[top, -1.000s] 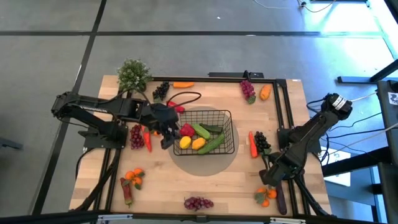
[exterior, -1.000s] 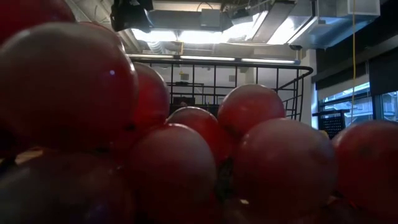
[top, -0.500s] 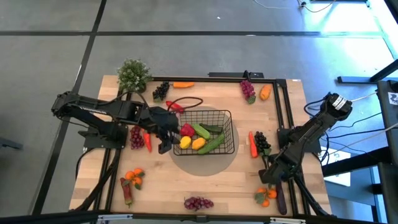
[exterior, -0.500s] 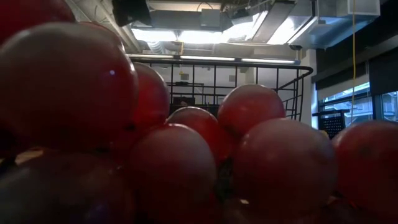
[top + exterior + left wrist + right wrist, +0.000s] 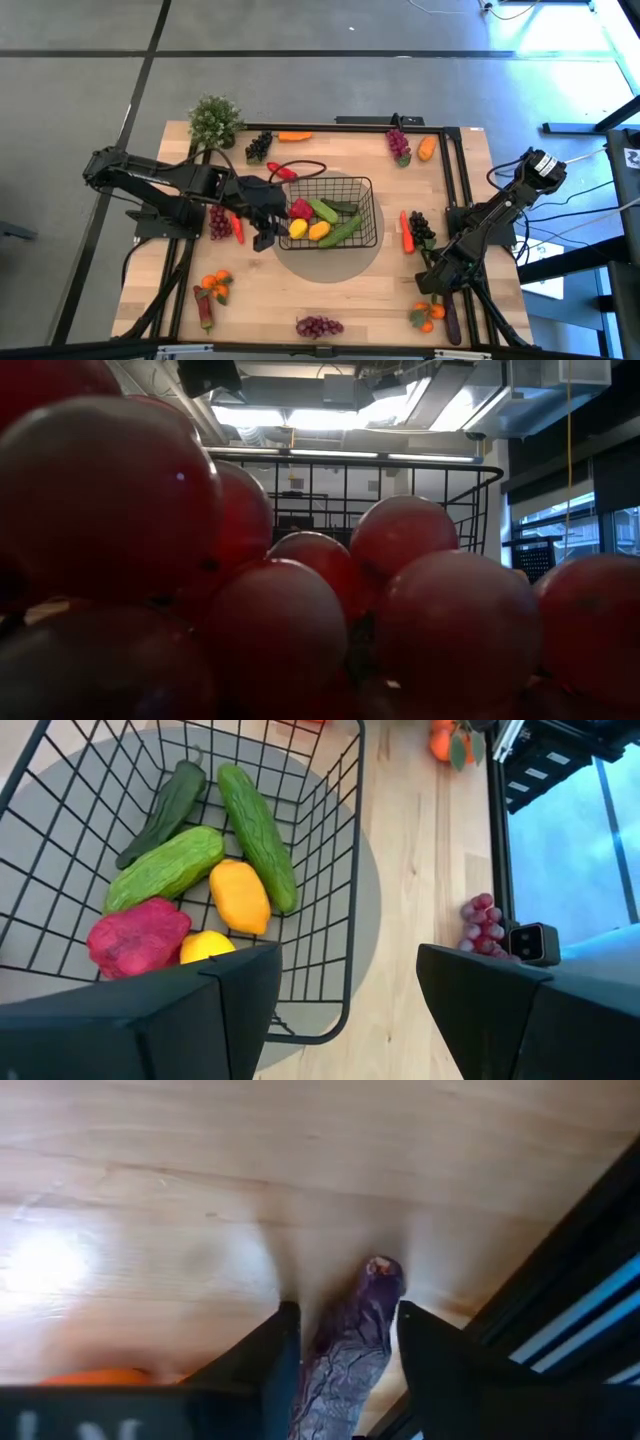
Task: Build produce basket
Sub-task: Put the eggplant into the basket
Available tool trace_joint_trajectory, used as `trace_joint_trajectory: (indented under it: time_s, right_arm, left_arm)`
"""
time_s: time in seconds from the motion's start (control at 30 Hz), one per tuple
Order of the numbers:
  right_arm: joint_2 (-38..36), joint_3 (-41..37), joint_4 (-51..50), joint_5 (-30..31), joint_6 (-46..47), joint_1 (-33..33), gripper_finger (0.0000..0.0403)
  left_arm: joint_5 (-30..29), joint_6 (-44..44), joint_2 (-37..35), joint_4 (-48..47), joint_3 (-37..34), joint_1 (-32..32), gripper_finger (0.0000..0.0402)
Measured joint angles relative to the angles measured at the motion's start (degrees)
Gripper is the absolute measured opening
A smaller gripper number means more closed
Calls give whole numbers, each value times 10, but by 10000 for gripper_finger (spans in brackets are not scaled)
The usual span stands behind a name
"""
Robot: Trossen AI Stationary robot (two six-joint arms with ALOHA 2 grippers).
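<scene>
**Eggplant lies lengthwise between the right tool's fingers**

A purple eggplant (image 5: 350, 1350) lies flat on the wooden counter (image 5: 340, 290), far from the basket (image 5: 364, 212), at the counter's near right corner beside a cluster of oranges (image 5: 425, 318). In the right wrist view its long axis runs straight out ahead of the right tool (image 5: 340, 1360), and its narrow stem end points away from the wrist. One dark finger stands on each side of the eggplant, apart, with a small gap at each flank, so the fingers are not yet clamped on it. This arm is plainly the nearer one, and closing across the narrow width looks like the fitting next move.

The basket sits mid-counter, holding cucumbers (image 5: 258, 833), a yellow lemon (image 5: 241, 896) and a red piece (image 5: 138, 936). The left tool (image 5: 262, 218) hovers at the basket's left edge, fingers wide apart and empty.
</scene>
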Motion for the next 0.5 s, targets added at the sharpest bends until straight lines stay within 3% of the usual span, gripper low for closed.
trace_joint_trajectory:
  time_s: [0.3,0.5]
  right_arm:
    - [-1,11,-15,44,-58,1,17]
    - [1,54,-26,97,-83,-8,25]
  left_arm:
    - [0,0,0,1,0,-1,220]
    - [0,0,0,1,0,-1,220]
